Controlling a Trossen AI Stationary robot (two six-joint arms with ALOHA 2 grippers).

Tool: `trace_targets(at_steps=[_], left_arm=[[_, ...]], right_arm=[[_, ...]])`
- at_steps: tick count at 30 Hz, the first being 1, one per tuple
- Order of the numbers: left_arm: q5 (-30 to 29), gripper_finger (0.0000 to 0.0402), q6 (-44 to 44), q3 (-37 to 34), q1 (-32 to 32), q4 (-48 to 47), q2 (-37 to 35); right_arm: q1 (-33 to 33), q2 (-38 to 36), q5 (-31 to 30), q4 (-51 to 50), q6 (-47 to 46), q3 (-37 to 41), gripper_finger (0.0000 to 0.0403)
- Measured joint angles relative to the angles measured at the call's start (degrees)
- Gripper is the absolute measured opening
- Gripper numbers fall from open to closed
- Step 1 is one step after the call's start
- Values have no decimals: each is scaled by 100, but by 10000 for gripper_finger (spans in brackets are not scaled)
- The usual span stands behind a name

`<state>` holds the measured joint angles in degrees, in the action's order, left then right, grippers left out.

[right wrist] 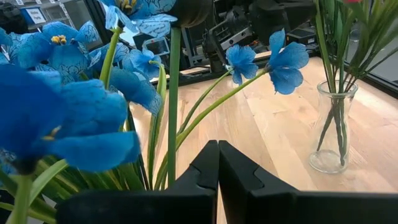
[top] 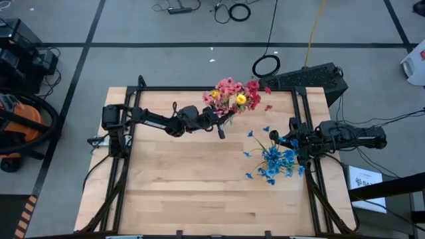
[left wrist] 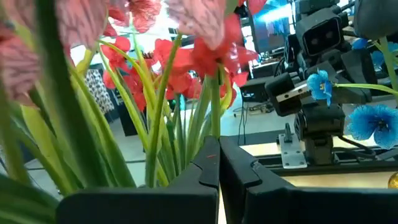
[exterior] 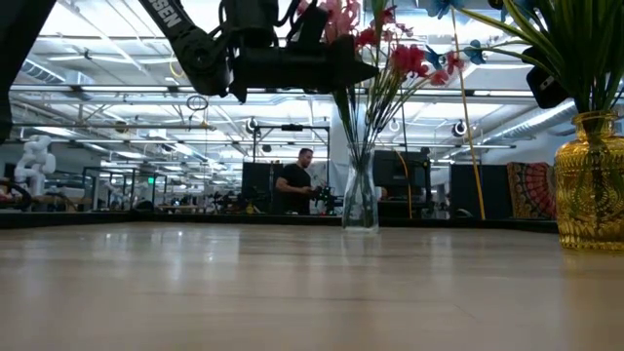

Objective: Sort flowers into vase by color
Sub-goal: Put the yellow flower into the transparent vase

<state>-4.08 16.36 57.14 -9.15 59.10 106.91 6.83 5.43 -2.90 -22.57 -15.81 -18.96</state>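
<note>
Left claw (left wrist: 219, 163) seen closed on a flower's green stem, just before red flowers (left wrist: 186, 62); right claw (right wrist: 217, 163) closed, empty, beside blue flowers (right wrist: 56, 106). Slow withdrawal advised, stems left undisturbed.

Both arms are dark, near-black, built of boxy joint housings joined by slimmer round tubes; the left arm (top: 156, 121) carries white block lettering along one link, seen from the low view; black cables trail from each arm's base; the left gripper (left wrist: 219, 169) has two matte black fingers with angular, stepped inner edges and a thin red mark on one; the right gripper (right wrist: 218, 163) has the same black angular fingers, unmarked.
</note>
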Motion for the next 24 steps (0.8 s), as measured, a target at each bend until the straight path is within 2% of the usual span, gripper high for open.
trace_targets(at_steps=[2, 7, 18, 24], left_arm=[[-20, 4, -88, 0, 0, -8, 0], [-519, 31, -450, 2, -2, -197, -2], [-541, 93, -704, -2, -35, -605, 0], [-632, 102, -704, -2, -2, -626, -17]], right_arm=[[0, 0, 0, 2, 0, 0, 0], [-1, 0, 0, 0, 0, 0, 0], [-2, 0, 0, 0, 0, 0, 0], [-1, -2, 0, 0, 0, 0, 0]])
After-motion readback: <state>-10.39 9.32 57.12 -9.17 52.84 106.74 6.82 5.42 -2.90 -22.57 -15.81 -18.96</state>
